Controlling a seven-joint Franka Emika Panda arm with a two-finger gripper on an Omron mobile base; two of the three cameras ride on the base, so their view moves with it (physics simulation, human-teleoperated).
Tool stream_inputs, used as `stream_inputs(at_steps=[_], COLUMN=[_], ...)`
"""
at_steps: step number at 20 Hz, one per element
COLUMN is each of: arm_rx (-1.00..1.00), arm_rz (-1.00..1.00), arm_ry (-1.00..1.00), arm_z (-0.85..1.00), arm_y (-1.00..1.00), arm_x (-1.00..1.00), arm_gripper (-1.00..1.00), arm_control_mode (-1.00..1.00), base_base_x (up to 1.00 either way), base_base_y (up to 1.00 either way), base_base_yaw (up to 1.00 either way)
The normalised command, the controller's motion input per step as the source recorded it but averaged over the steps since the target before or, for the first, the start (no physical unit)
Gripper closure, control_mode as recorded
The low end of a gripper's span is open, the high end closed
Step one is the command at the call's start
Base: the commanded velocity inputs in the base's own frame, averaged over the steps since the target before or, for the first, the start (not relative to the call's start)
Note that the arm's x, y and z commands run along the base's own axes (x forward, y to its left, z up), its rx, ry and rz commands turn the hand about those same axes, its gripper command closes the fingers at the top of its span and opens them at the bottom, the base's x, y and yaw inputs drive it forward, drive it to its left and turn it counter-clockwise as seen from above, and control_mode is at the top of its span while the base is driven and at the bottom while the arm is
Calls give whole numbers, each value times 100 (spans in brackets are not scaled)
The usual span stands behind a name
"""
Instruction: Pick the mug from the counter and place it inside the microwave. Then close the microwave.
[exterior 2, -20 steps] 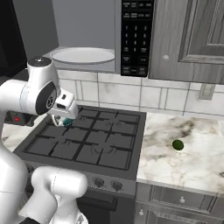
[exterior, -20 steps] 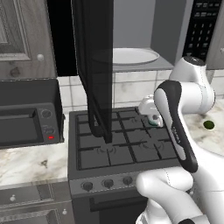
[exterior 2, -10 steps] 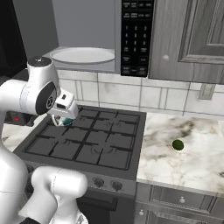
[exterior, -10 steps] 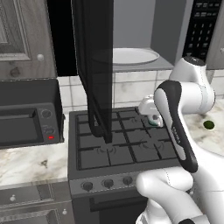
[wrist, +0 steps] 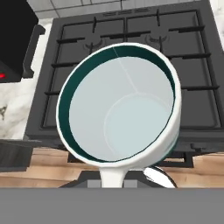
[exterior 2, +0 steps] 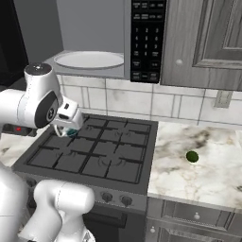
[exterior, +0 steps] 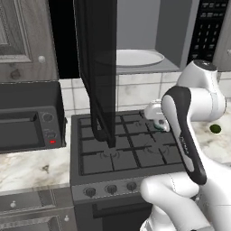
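The gripper holds the mug clamped above the stove (microwave door open).

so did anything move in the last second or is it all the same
The arm shifted slightly. The gripper holds the mug above the stove as before, the microwave door is open with the plate inside, and the small green object lies on the counter.

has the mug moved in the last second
Only slightly. The mug, held at the gripper, sits over the same back-left burner of the stove as before.
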Motion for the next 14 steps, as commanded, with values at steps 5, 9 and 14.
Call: stream_inputs(at_steps=[5,9,14], arm_rx=[-5,-1,0], arm_rz=[4,0,0], arm_ry=[-14,-6,-1], arm_z=[39,51,43], arm_y=[16,25,11], arm_x=[-17,-6,0], arm_gripper=[100,100,100], arm_control_mode=[-100,-100,-100], base_base_x=[0,0,0], base_base_y=[0,0,0], base_base_yaw=[0,0,0])
